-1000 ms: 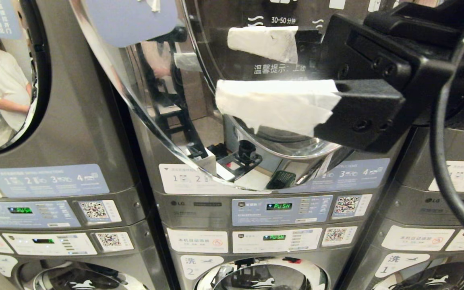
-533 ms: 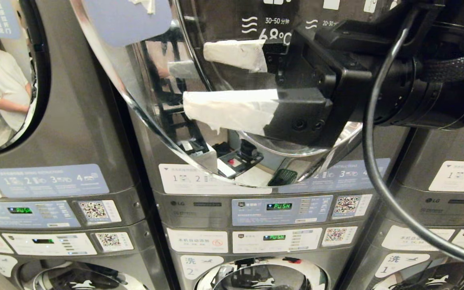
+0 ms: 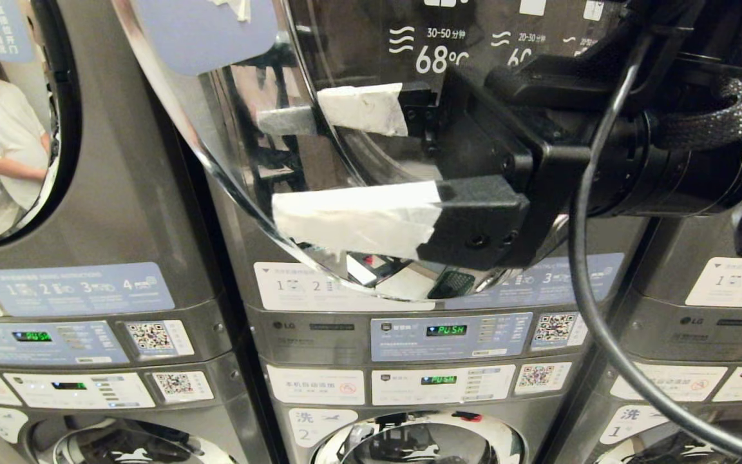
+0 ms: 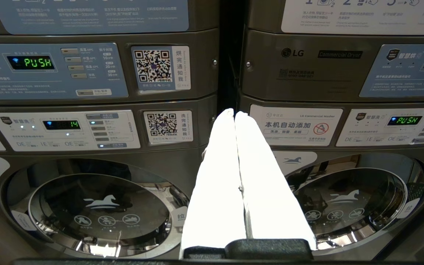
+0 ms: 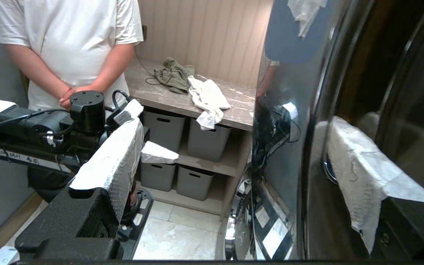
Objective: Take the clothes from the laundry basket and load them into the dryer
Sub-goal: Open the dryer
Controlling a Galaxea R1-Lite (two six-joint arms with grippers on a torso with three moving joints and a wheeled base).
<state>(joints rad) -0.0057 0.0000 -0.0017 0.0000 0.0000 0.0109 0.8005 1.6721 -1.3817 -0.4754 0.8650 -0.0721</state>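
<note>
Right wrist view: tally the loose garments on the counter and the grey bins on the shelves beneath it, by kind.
Garments on the counter: 2 (olive garment, white garment)
Grey bins: 4 (upper-shelf bins, lower-shelf bins)
Total: 6

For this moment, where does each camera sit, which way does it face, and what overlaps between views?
Head view: on the head, facing the stacked machines; the open right gripper is in front of the open dryer door.
Left wrist view: low, facing the washer doors and control panels; the shut left gripper shows.
Right wrist view: behind the right gripper, looking along the dryer door at a person and shelf.
Shared: head and right wrist views both show door and right gripper.
</note>
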